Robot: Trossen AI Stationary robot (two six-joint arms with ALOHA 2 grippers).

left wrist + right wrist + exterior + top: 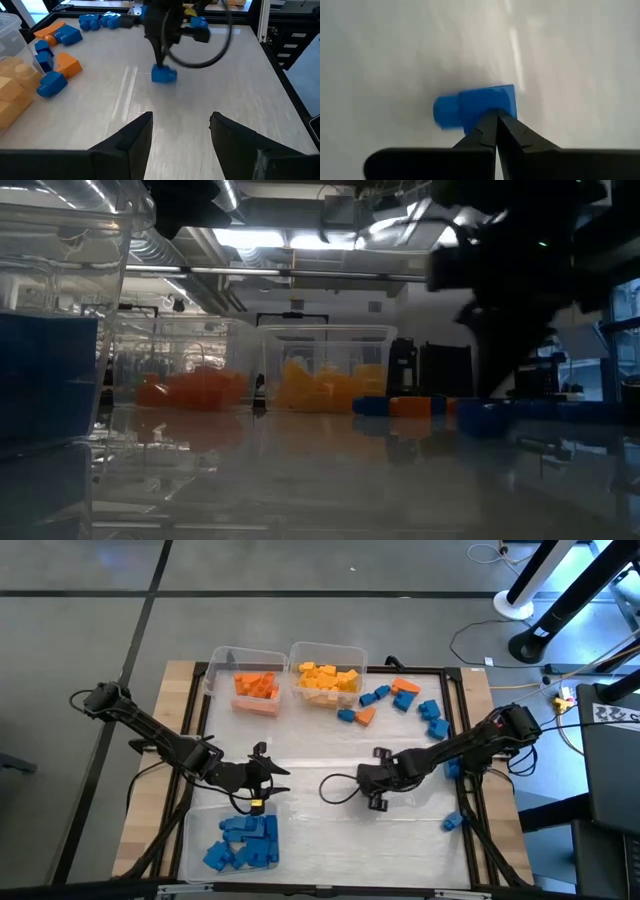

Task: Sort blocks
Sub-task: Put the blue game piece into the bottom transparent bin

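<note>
Overhead, bench-level and wrist views of a two-arm sorting bench (320, 830). No brand, label or legible writing can be read on the bins, the blocks or the arms; a patterned tag on the equipment at the overhead picture's right edge is too small to decipher.

The left gripper (262, 780) hangs just above the near-left bin (190, 840), which holds the sorted blue blocks (243, 842); in its own wrist view its fingers (131, 137) stand wide apart with nothing between them.

The right gripper (378, 790) is lowered at the bench's middle. In the right wrist view its fingers (485, 131) are pressed together tip to tip, holding a single blue block (472, 107) above the bench surface. The tips pinch an edge of that block. The left wrist view shows the same block (164, 75) under the right arm's tip, off the bench.

Two far bins hold orange blocks (256, 686) and yellow blocks (328, 678). Unsorted blue and orange blocks (405, 700) lie loose to the right of these, and one blue block (454, 822) sits alone near the right rim.

In the bench-level view both arms appear only as dark, backlit shapes cut off by the upper edge, and the near bin's wall blurs the left side.
</note>
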